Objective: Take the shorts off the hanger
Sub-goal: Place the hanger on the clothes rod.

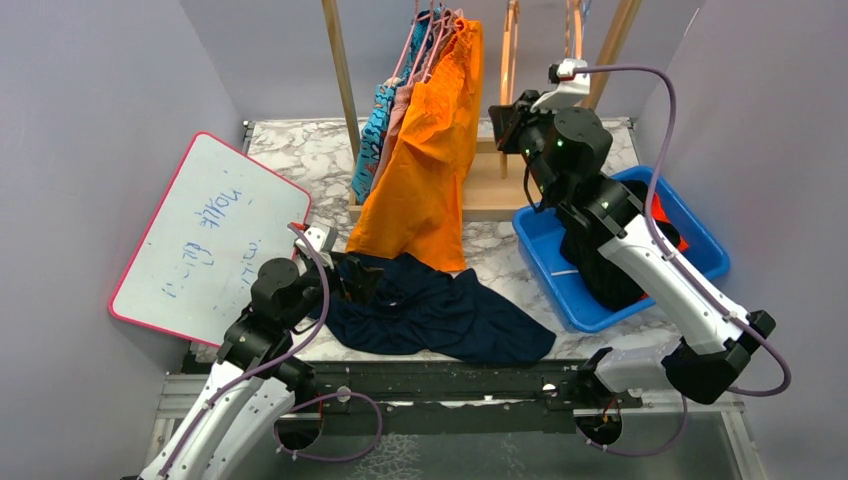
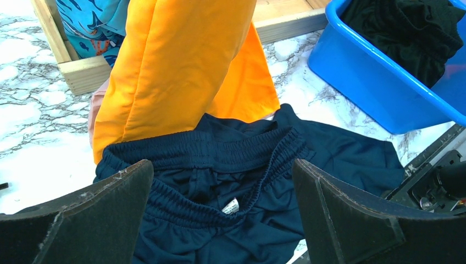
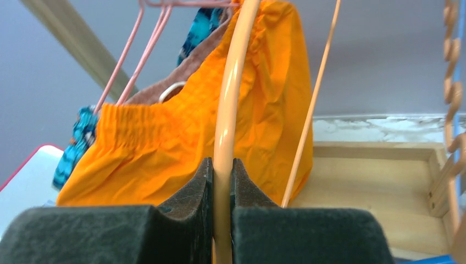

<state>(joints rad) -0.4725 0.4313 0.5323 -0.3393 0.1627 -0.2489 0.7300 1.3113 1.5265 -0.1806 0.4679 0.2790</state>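
Dark navy shorts (image 1: 440, 312) (image 2: 231, 165) lie crumpled on the marble table, waistband toward my left gripper (image 1: 350, 282) (image 2: 222, 166). That gripper is open just above the waistband, with nothing between its fingers. Bright orange shorts (image 1: 432, 150) (image 3: 181, 143) hang from a pink hanger (image 3: 129, 49) on the rack. Dusty pink shorts (image 1: 396, 120) and blue cartoon-print shorts (image 1: 372, 140) hang behind them. My right gripper (image 1: 507, 125) (image 3: 222, 171) is raised beside the rack, shut on the rod of a bare peach hanger (image 1: 510, 60) (image 3: 231, 99).
A blue bin (image 1: 555, 275) (image 2: 373, 82) at the right holds black fabric (image 1: 612, 272) and a red-orange piece (image 1: 662, 215). A pink-edged whiteboard (image 1: 200, 240) lies at the left. The wooden rack base (image 1: 500, 190) and posts (image 1: 340, 70) stand at the back.
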